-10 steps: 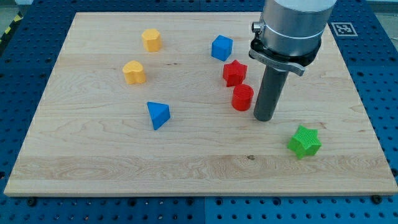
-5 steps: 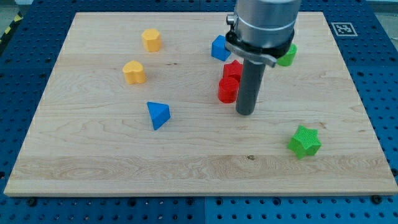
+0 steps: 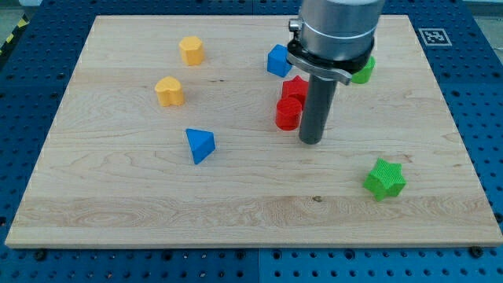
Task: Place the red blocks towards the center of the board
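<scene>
My tip rests on the board just right of and slightly below the red cylinder, close beside it. The red star block sits directly above the cylinder, touching it, partly hidden by my rod. Both red blocks lie a little right of the board's middle, in its upper half.
A blue cube sits just above the red star. A blue wedge lies left of centre. Two yellow blocks are at upper left. A green star is at lower right; another green block peeks out behind the arm.
Over the second my tip moved left and pushed the red cylinder left and up against the red star. In the last half second almost nothing moved.
</scene>
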